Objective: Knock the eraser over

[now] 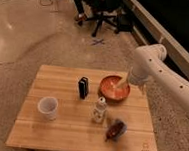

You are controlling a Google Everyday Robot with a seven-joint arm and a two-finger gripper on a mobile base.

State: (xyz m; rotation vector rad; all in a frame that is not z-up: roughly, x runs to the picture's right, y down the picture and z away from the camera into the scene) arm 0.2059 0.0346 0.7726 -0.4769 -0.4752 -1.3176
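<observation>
The eraser (83,87), a small black block with a paler side strip, stands upright near the middle of the wooden table (57,131). My white arm reaches in from the right. The gripper (122,84) hangs over the orange bowl (114,87) at the table's far right, about a bowl's width to the right of the eraser and not touching it.
A white cup (47,107) stands front left. A small pale bottle with a cap (100,110) stands in front of the eraser. A dark red and blue object (116,129) lies front right. An office chair (101,10) stands on the floor behind the table.
</observation>
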